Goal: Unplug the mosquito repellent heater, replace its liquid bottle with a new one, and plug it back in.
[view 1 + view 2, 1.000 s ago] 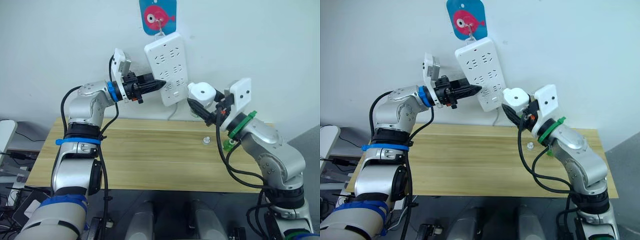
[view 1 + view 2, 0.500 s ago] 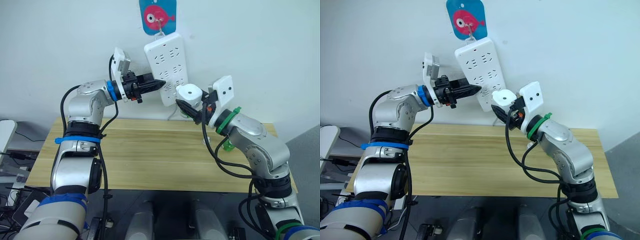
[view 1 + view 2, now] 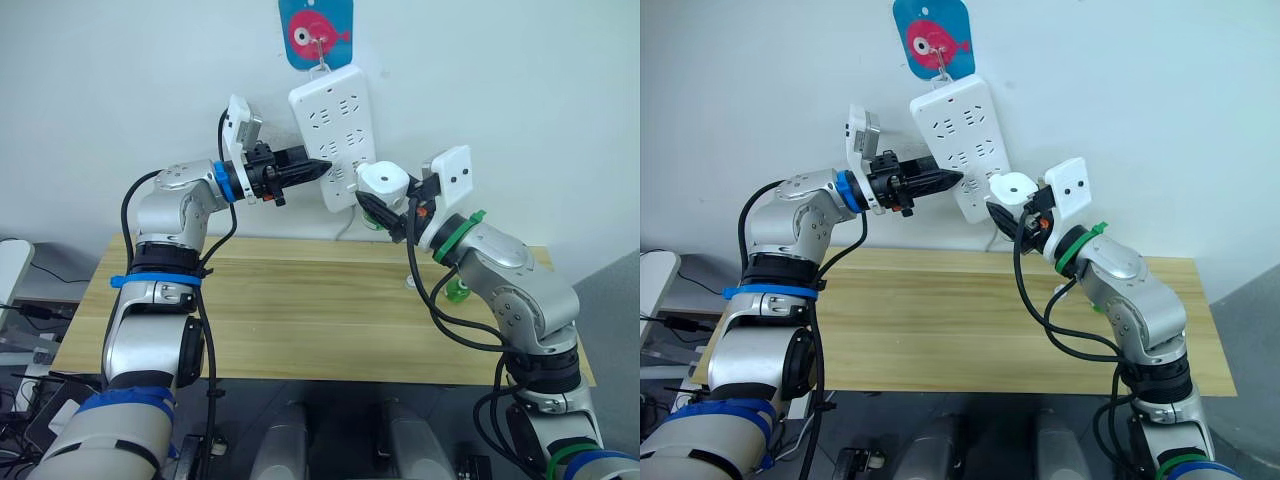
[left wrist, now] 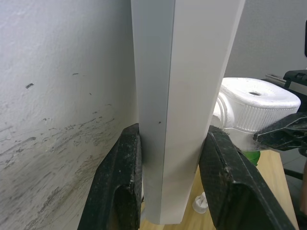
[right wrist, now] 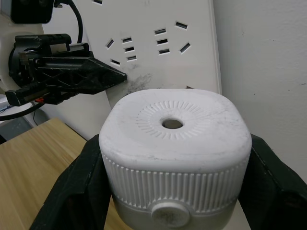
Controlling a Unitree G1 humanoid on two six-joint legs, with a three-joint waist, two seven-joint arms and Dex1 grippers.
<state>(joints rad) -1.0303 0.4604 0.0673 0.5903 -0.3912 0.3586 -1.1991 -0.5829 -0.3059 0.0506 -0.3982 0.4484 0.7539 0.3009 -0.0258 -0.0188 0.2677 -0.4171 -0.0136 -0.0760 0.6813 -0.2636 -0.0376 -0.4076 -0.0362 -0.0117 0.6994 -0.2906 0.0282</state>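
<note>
Right gripper (image 5: 175, 191) squeezing the mosquito repellent heater (image 5: 175, 153) by its ribbed sides; probably light, hard, smooth. Left gripper (image 4: 170, 182) pinching the power strip (image 4: 184, 96).

The robot has 2 silver-grey jointed arms with black cables looping outside them. The left arm wears blue bands, the right arm a green band. Each wrist carries a white camera block above a black 2-fingered pincer: left pincer (image 3: 318, 168), right pincer (image 3: 383, 214).
</note>
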